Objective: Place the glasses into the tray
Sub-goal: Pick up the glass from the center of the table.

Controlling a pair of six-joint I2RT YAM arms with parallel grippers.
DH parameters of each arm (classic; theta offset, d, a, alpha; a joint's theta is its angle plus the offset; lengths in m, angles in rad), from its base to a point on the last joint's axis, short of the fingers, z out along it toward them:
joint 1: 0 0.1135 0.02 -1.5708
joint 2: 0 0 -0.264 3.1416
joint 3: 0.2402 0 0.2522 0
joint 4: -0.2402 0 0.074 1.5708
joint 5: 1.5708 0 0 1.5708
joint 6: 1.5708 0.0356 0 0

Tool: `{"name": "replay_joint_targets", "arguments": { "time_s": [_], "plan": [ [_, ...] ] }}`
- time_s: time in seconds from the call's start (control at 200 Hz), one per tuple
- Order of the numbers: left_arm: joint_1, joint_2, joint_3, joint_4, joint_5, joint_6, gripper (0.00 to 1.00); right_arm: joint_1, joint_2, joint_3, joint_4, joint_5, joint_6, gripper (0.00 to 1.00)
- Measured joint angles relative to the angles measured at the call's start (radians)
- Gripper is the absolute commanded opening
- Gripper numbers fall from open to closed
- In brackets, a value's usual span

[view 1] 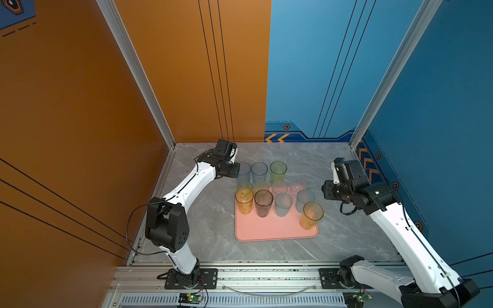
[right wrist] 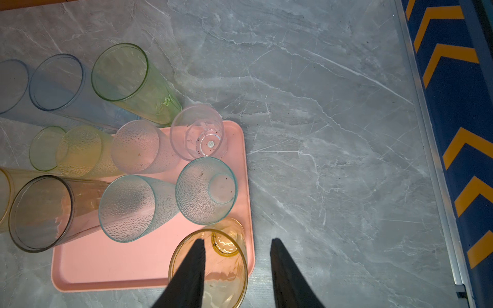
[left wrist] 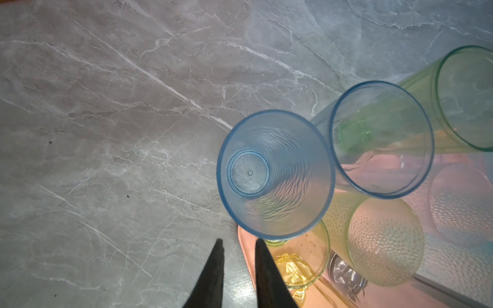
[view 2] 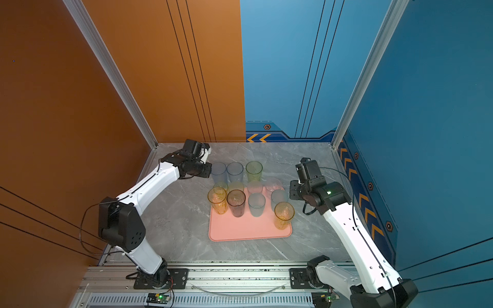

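1. Left gripper [left wrist: 237,240] jaws parted, empty, near blue tumbler [left wrist: 274,173] standing on the table; clipping its rim may topple it.
2. Glasses [view 1: 282,204] crowd the tray [view 1: 266,232]; one knock may domino.
3. Right gripper [right wrist: 238,239] parted, empty, over amber tumbler [right wrist: 213,266] at the tray's edge; a bump may tip it off.

A grey marble-veined bench [view 1: 346,240] is backed by an orange wall panel [view 1: 186,66] and a blue wall panel [view 1: 306,66] marked with yellow chevrons [view 1: 277,138]. An aluminium rail [view 1: 266,277] runs along its near edge, beside a green-lit circuit board [view 1: 190,296].
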Motion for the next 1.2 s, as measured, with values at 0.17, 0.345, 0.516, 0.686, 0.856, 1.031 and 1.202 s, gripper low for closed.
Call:
{"name": "replay_joint_targets", "arguments": {
  "time_s": [0.17, 0.345, 0.516, 0.686, 0.856, 1.031, 1.202],
  "plan": [
    [0.000, 0.041, 0.046, -0.014, -0.005, 0.011, 0.22, 0.000, 0.014, 0.000, 0.014, -0.005, -0.011, 0.40],
    [0.001, 0.087, 0.097, -0.023, -0.027, 0.028, 0.21, 0.000, 0.033, 0.000, 0.022, -0.006, -0.026, 0.40],
    [0.001, 0.125, 0.140, -0.044, -0.048, 0.043, 0.21, 0.000, 0.044, 0.001, 0.030, -0.010, -0.033, 0.40],
    [0.001, 0.149, 0.169, -0.063, -0.066, 0.058, 0.20, -0.005, 0.054, 0.001, 0.031, -0.013, -0.035, 0.40],
    [0.001, 0.172, 0.182, -0.072, -0.077, 0.065, 0.18, -0.006, 0.055, 0.001, 0.032, -0.025, -0.044, 0.40],
    [0.001, 0.204, 0.205, -0.085, -0.080, 0.066, 0.18, -0.011, 0.060, 0.001, 0.032, -0.028, -0.045, 0.40],
    [0.001, 0.211, 0.220, -0.092, -0.080, 0.079, 0.15, -0.012, 0.064, 0.001, 0.039, -0.028, -0.048, 0.40]
  ]
}}
